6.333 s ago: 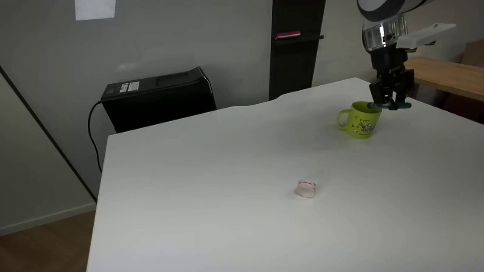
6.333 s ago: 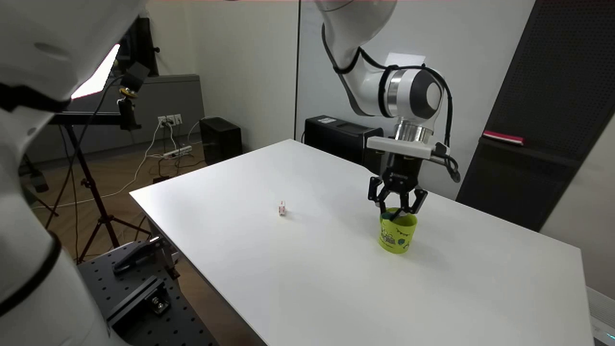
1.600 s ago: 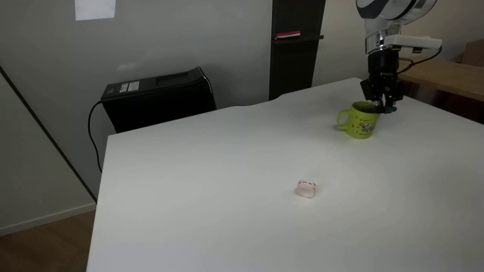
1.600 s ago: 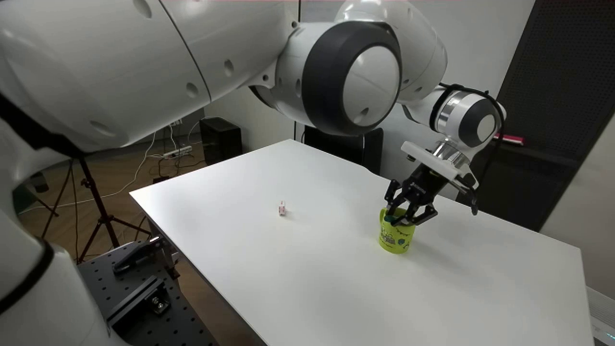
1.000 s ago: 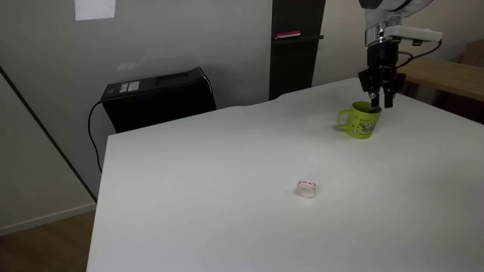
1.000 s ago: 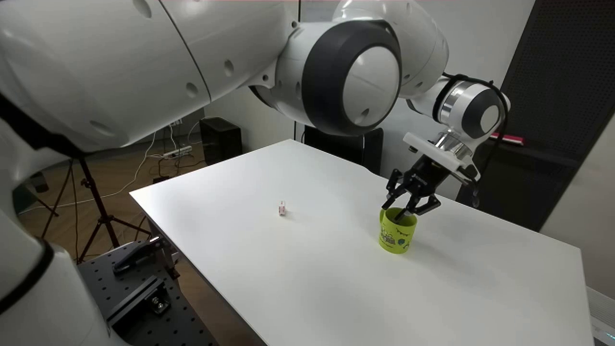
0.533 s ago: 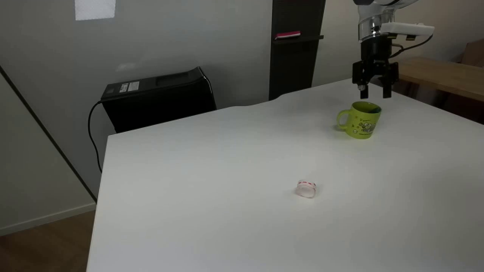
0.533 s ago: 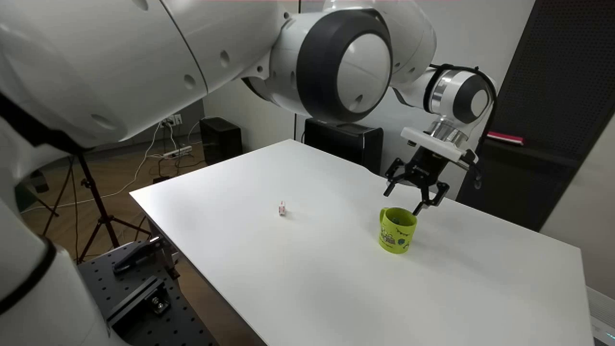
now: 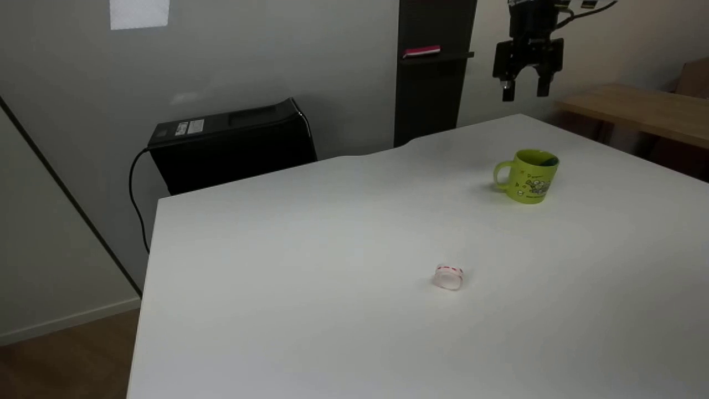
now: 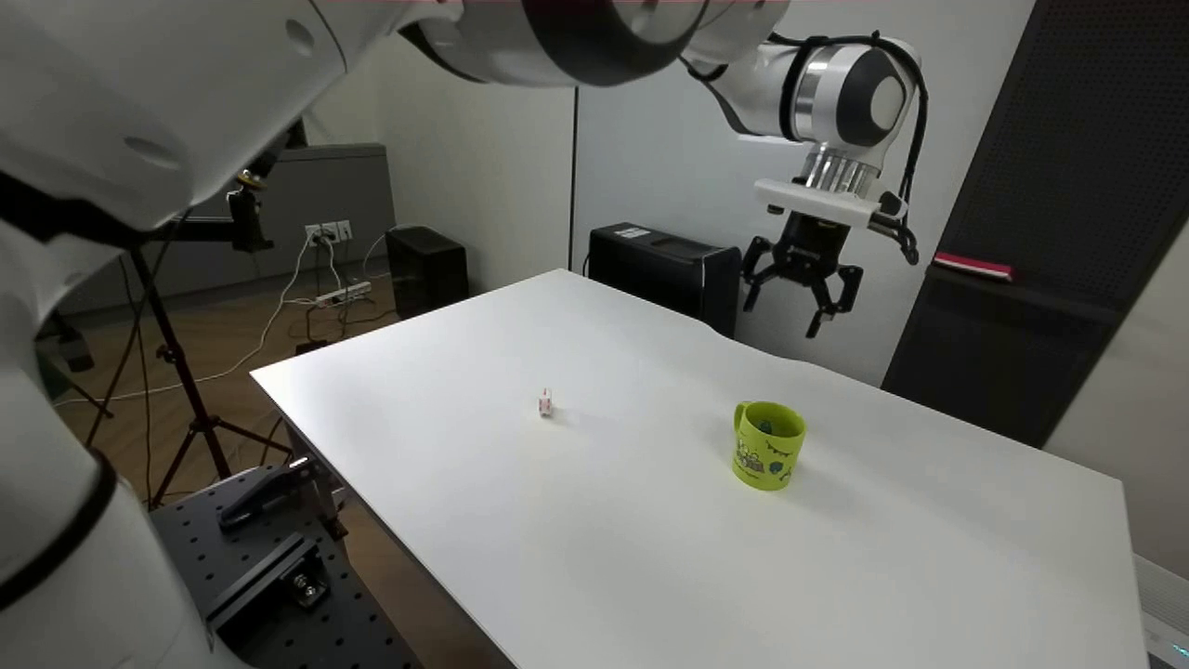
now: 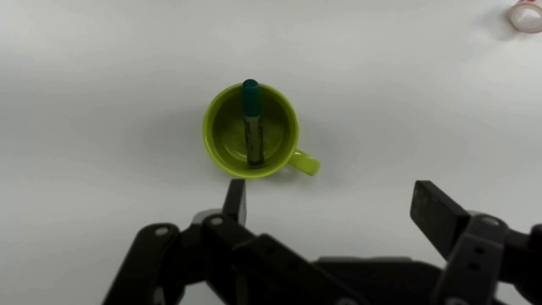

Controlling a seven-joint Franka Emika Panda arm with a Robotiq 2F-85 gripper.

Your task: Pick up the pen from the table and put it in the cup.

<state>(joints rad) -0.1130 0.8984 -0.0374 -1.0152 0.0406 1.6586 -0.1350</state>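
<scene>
The pen leans inside the cup, its green end up at the rim and the other end down toward the opposite wall. I'd guess it's light, stiff and a bit slick, not easily broken; should anyone want it out, that green end is where I'd pinch. The gripper hangs well above the table, jaws spread wide, nothing between them, so the job looks done. Well apart from the cup lies a small pale object.
</scene>
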